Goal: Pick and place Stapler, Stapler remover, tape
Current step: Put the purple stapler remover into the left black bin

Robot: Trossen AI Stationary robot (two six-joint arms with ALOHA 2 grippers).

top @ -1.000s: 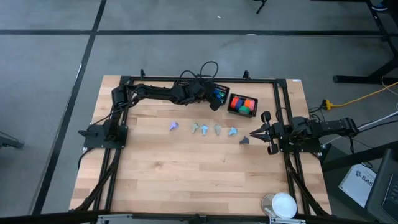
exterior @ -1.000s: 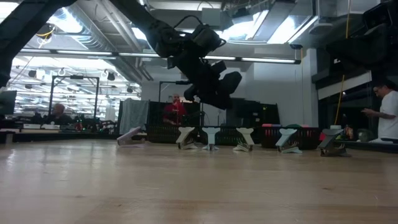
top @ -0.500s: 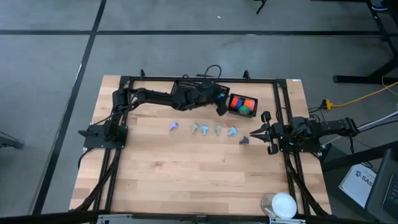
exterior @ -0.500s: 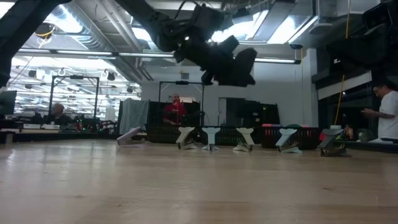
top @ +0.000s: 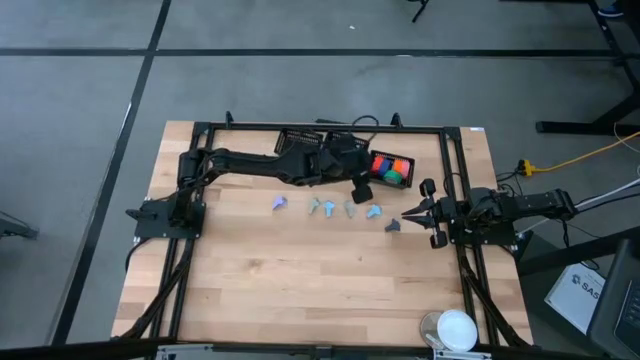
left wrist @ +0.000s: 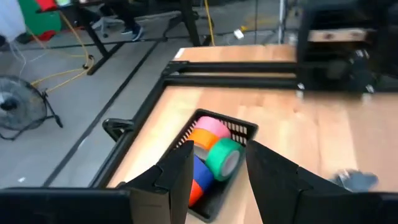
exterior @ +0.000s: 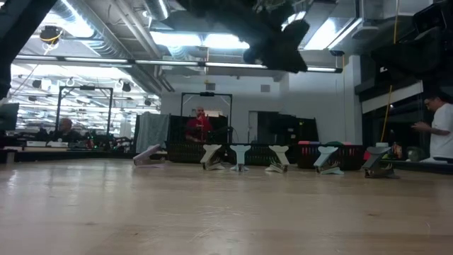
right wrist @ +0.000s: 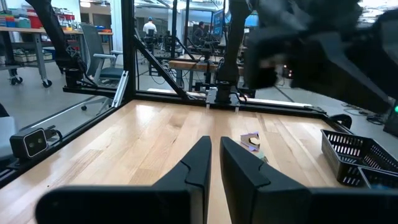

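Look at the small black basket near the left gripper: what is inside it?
The black basket holds rolls of tape: pink, orange, green and blue ones show, with a red edge low down. The left gripper, open, hides the basket's near part, so any others there cannot be seen.

Tape rolls (left wrist: 214, 155) pink, orange, green, blue.

The left arm (top: 290, 165) covers part of the black basket (top: 291, 139) in the high view, and the small pastel pieces (top: 348, 208) stay too tiny to identify.
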